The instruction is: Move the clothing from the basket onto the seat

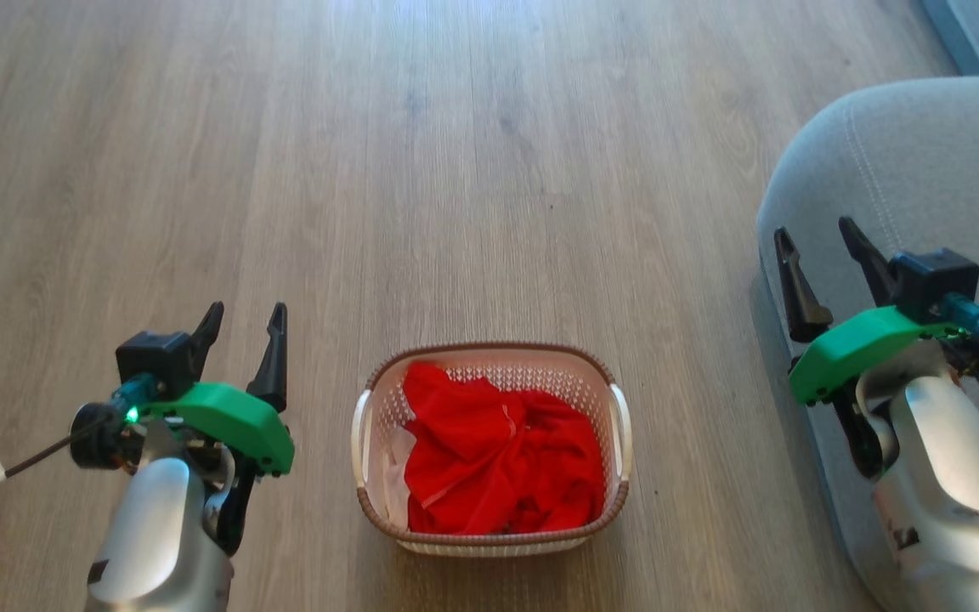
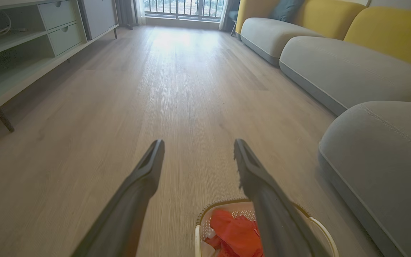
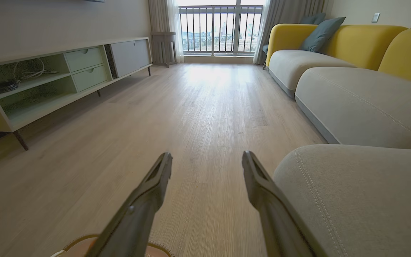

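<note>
The cream basket (image 1: 623, 442) with a brown rim stands on the wood floor in the head view's lower middle. A crumpled red garment (image 1: 498, 455) fills it, and a white cloth piece (image 1: 393, 472) peeks out along its left wall. My left gripper (image 1: 246, 321) hovers open to the basket's left, nothing between its fingers. My right gripper (image 1: 817, 234) is open beside the rounded corner of the grey seat (image 1: 906, 161) at the right. The left wrist view looks down on the basket (image 2: 200, 223) and red garment (image 2: 237, 233) under its right finger (image 2: 255, 175). The seat (image 3: 355, 200) lies right of my right fingers.
More grey sofa cushions with yellow backs (image 3: 351, 96) run along the right wall toward a balcony window. A low pale-green media cabinet (image 3: 48, 82) on thin legs lines the left wall. Wood floor (image 1: 455, 170) stretches ahead of the basket.
</note>
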Controlling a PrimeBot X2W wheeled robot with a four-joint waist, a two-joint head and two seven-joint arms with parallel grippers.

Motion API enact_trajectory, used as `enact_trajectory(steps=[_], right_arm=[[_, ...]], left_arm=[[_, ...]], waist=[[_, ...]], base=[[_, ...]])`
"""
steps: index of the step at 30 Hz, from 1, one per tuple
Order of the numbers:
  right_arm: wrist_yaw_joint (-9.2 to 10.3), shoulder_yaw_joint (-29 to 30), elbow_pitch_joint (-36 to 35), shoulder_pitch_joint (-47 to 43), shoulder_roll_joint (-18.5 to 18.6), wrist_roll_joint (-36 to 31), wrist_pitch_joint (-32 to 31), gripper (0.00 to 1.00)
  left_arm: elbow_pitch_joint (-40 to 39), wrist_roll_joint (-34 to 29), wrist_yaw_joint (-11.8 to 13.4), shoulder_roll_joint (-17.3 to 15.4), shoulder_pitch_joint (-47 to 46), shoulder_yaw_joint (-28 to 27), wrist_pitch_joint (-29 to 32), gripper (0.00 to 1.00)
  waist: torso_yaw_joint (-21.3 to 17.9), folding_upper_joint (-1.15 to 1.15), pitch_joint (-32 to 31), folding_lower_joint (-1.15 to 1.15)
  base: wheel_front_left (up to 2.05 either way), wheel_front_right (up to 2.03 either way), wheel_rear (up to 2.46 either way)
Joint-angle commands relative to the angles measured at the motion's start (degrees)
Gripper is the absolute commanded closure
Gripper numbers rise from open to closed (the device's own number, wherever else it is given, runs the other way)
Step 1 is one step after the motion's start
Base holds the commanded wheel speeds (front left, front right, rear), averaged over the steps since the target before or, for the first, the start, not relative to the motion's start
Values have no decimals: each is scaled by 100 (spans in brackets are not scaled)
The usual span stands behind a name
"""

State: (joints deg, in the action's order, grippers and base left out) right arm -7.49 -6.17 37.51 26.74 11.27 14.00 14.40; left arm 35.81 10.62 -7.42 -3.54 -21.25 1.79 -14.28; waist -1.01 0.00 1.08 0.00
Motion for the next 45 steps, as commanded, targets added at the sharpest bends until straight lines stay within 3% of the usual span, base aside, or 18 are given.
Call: enact_trajectory(steps=[1,23,35,45], right_arm=[[0,-81,-232,234,-2,-56,60,0],[0,182,-1663,934,-277,-232,60,0],[0,198,-2144,1418,-435,-259,60,0],[0,2,-2655,1894,-709,-246,60,0]], left_arm=[[-162,55,-7,-81,-240,-143,-72,0],[-821,382,-7,49,-662,381,-72,0],[-419,297,-7,36,-1152,1191,-72,0],[427,78,-7,-201,-1876,1944,-72,0]], waist=[[-23,0,60,0],[-417,0,2261,0],[-774,0,3276,0],[-1215,0,4164,0]], base=[[0,0,0],[0,0,0],[0,0,0],[0,0,0]])
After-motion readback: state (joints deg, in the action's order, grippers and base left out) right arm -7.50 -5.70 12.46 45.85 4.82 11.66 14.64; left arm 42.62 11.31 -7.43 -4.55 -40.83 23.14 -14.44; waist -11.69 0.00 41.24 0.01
